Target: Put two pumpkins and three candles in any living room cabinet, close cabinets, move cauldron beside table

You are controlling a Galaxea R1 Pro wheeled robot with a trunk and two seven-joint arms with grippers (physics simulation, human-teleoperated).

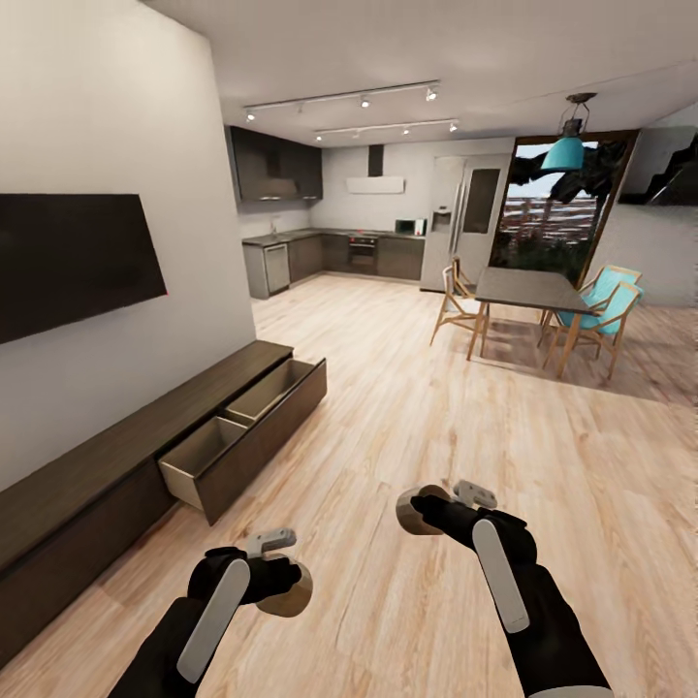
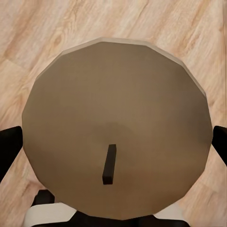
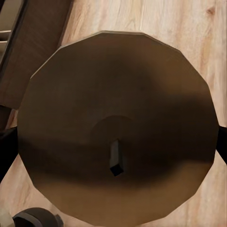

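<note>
While each hand clamps a candle, I stand by the open cabinet.
My left hand grips one candle, my right hand another candle; wrist views reveal wicks, head view the pulled-out drawers above wooden floor.

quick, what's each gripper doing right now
Left gripper: closed on a candle, wick facing the wrist camera.
Right gripper: closed on another candle, held above the floor near the open cabinet.
</note>
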